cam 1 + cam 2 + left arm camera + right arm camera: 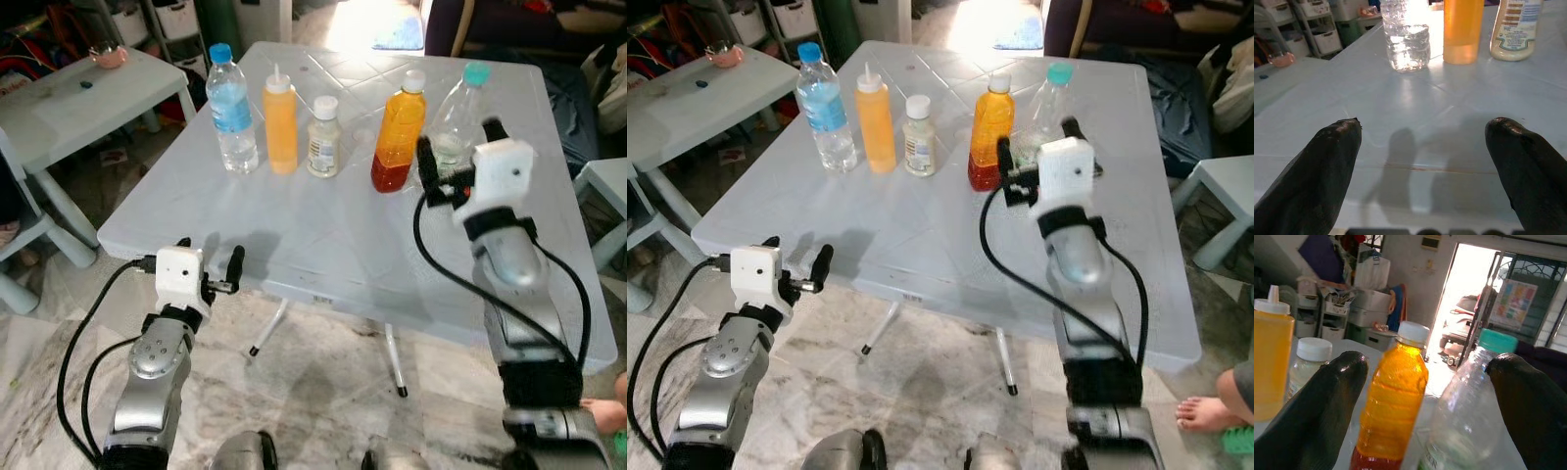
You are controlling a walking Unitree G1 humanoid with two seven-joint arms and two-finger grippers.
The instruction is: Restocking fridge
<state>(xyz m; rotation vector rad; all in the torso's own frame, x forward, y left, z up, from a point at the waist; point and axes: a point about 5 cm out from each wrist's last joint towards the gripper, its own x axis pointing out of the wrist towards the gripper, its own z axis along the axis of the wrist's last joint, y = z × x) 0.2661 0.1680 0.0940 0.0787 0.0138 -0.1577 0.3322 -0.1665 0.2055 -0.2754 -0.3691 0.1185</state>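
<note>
1. Left eye view: A light grey square plastic table [323, 245] holds five bottles in a row at its far side. From the robot's left they go: a clear plastic water bottle with a blue cap [231, 110], a yellow-orange squeeze bottle with a white pointed tip [280, 119], a small pale bottle with a white cap [323, 137], an orange juice bottle with a white cap [400, 132], and a clear plastic bottle with a teal cap [457, 117]. The right gripper [458, 155] is up over the table, close to the last two bottles. The left gripper [208, 259] is low at the near edge.

2. Right eye view: A small white side table [696, 98] stands off to the left. A bare foot [1207, 411] is on the floor at the right.

3. Left wrist view: The left gripper's two black fingers [1317, 171] are spread wide with nothing between them.

4. Right wrist view: The right gripper's fingers [1322, 411] are wide apart too, holding nothing. The juice bottle and the teal-capped bottle stand just ahead.
</note>
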